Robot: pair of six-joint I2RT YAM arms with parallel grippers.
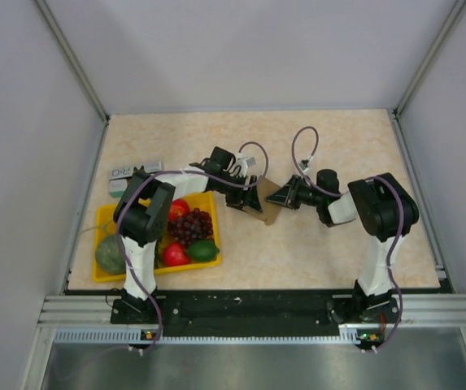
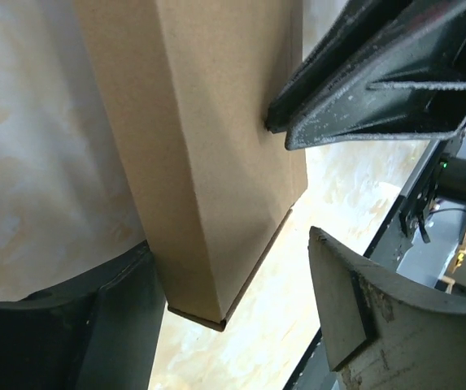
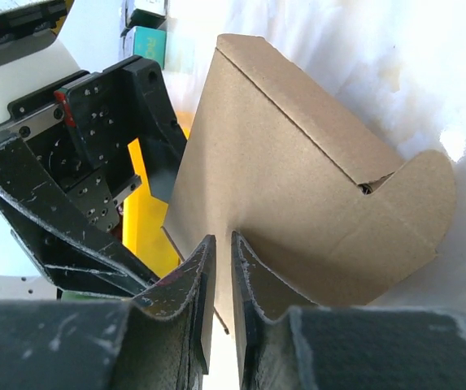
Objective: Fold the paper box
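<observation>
A pale, marbled table (image 1: 338,244) fills the floor of the walled cell. The left arm (image 1: 143,219) and the right arm (image 1: 379,207) both reach toward its middle, and their grippers nearly meet there.

A yellow tray (image 1: 202,199) sits at the near left, partly under the left arm. It holds dark grapes (image 1: 190,226), two red fruits (image 1: 176,254), a smooth green fruit (image 1: 202,250) and a larger dull-green one (image 1: 109,256). A green-and-white carton (image 1: 131,173) lies just behind the tray.

The paper box (image 1: 271,203), plain brown and partly folded, is at the table's centre between the two grippers, just right of the tray. In the wrist views it stands on edge, with a creased side wall and a rounded flap sticking out.

The left gripper (image 2: 224,260) has its jaws well apart. The box sits in the gap, with one finger close against its side and the other clear of it. The right gripper (image 3: 223,244) has its jaws nearly together, their tips at the face of the box.
</observation>
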